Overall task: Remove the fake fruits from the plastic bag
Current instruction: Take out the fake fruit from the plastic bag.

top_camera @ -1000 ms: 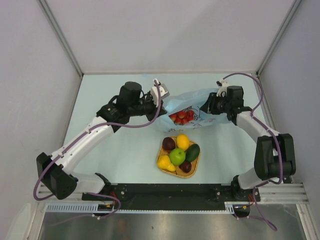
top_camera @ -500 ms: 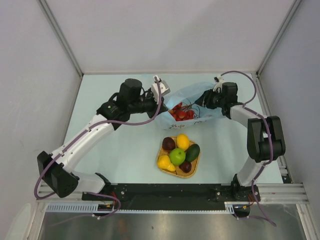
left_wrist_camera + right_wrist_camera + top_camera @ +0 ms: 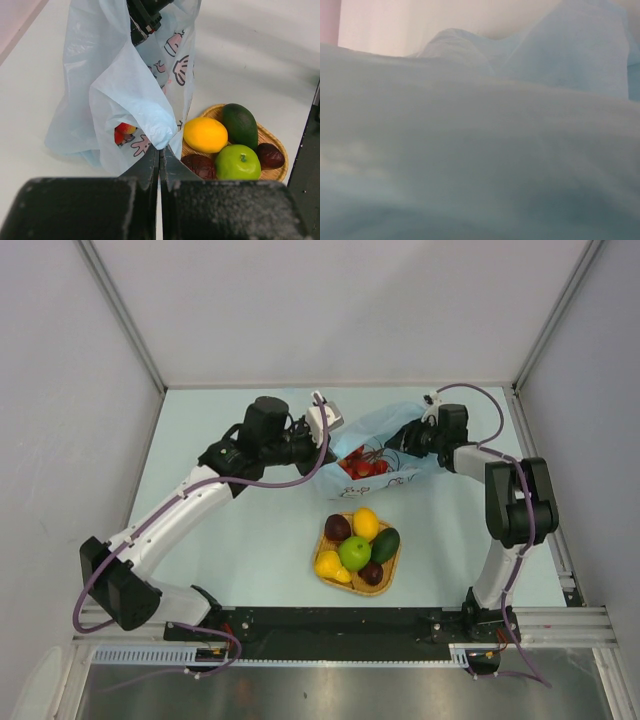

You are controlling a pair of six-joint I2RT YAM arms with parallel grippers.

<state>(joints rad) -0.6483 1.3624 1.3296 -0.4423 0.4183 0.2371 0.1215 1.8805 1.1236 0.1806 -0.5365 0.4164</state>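
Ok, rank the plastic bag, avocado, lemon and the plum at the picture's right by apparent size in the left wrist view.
1. plastic bag, by far the largest.
2. avocado and lemon: too alike to split.
3. plum, smallest.

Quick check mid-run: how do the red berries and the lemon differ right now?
The red berries sit inside the plastic bag; the lemon lies out in the woven tray. The berries are a cluster of small red pieces, the lemon one bigger yellow fruit. The berries are half hidden by plastic, the lemon in plain view. Both are fake fruits.
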